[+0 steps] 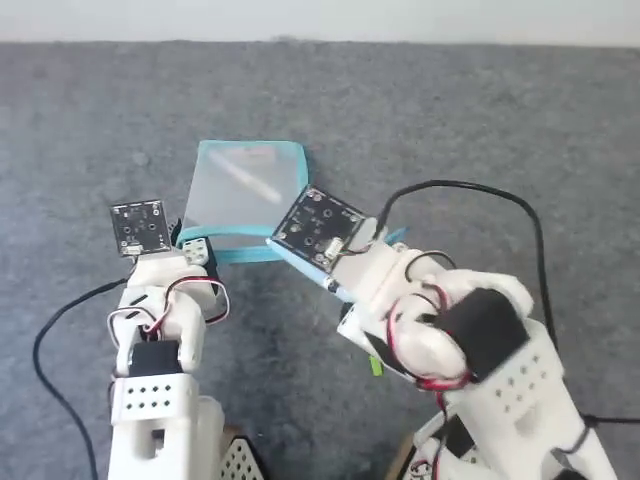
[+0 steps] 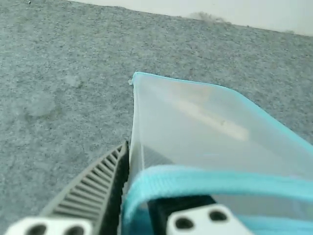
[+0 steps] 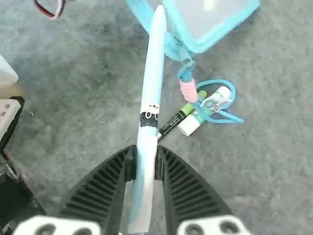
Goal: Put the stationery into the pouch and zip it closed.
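The grey desk point(image 1: 450, 120) carries the clear, teal-edged pouch point(image 1: 240, 200), its near zip edge pinched in the left claw point(image 1: 195, 250). The right claw point(image 3: 145, 161) pinches a pale blue pen point(image 3: 152, 83), its tip at the pouch's near edge. A green marker point(image 3: 172, 122) lies beside the pouch.

I work over a counter point(image 1: 520, 130) covered in grey, speckled, carpet-like fabric; a pale, plain wall point(image 1: 320, 18) runs along its far edge; the light is soft and even, leaving only faint shadows on the grey surface.
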Robot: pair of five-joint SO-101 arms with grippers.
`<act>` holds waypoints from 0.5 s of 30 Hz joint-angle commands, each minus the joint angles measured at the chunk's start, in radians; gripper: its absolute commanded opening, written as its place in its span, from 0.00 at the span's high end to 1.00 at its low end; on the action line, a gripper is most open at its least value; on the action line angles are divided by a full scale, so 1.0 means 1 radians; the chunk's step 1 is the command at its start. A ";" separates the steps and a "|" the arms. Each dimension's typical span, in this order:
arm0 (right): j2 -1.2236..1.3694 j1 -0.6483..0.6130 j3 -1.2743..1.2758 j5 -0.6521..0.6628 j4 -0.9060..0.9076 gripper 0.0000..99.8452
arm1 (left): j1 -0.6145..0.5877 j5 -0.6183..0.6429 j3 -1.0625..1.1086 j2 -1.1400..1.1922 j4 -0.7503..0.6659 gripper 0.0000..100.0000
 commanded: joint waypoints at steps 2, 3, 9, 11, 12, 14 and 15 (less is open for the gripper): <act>0.145 -0.010 -0.060 0.009 -0.050 0.99 | 0.038 -0.008 -0.005 0.008 -0.035 0.99; 0.176 -0.008 -0.060 0.000 -0.077 0.99 | 0.038 -0.008 -0.005 0.008 -0.035 0.99; 0.329 -0.002 -0.060 -0.023 -0.240 0.99 | 0.038 -0.008 -0.004 0.008 -0.035 0.99; 0.363 -0.002 -0.081 -0.025 -0.271 0.99 | 0.041 -0.008 0.002 0.008 -0.037 0.99; 0.377 -0.002 -0.097 -0.034 -0.283 0.99 | 0.043 -0.008 0.004 0.008 -0.040 0.99; 0.400 -0.002 -0.137 -0.066 -0.309 0.99 | 0.043 -0.008 0.004 0.008 -0.040 0.99; 0.410 -0.002 -0.161 -0.075 -0.315 0.99 | 0.043 -0.008 0.004 0.008 -0.040 0.99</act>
